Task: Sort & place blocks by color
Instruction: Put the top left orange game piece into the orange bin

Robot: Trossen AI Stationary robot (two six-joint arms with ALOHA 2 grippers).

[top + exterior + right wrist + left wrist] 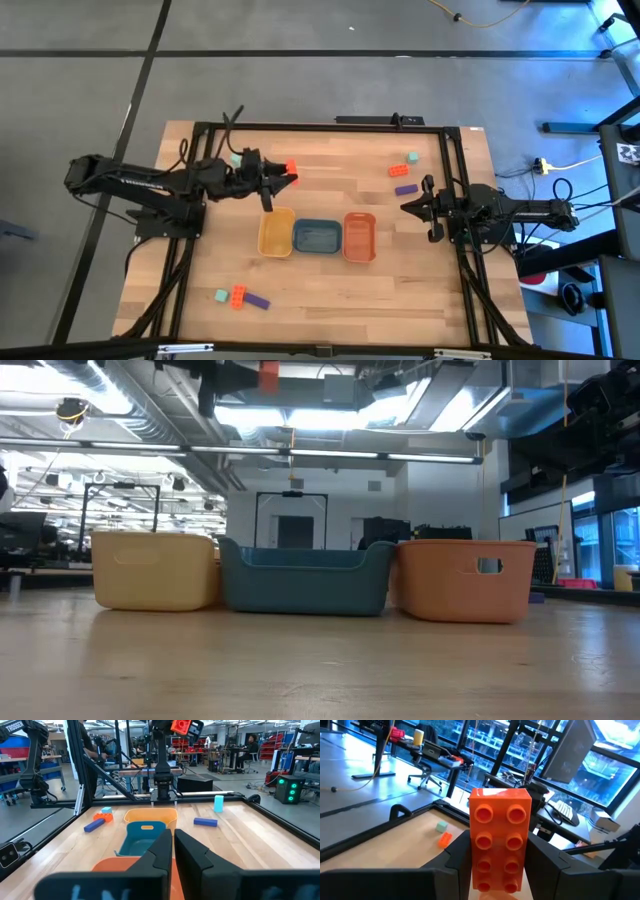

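Note:
My left gripper [283, 178] hovers above the table, just beyond the yellow tray [276, 232], and is shut on an orange-red brick [500, 840]. The low view shows this brick [268, 374] high above the trays. My right gripper [408, 207] waits shut at the table's right side, touching nothing. Loose blocks lie flat on the wood. At the far right are a mint cube [411, 157], an orange-red brick [397, 170] and a purple bar [405, 189]. Three more lie at the near left [238, 296]. Another mint cube [235, 158] sits beside the left arm. My left gripper pinches the orange-red brick between its two fingers [457, 857], one on each long side [472, 865], at its lower end. The fingers lie level across the upright brick, pointing toward the table's right. The brick sticks up above the fingers, studs toward the wrist camera, lifted clear of the table.
Three trays stand in a row at mid-table: yellow, blue [317, 237] and orange [359, 236]. A black frame [320, 126] runs round the table's edges. Bare wood lies in front of the trays.

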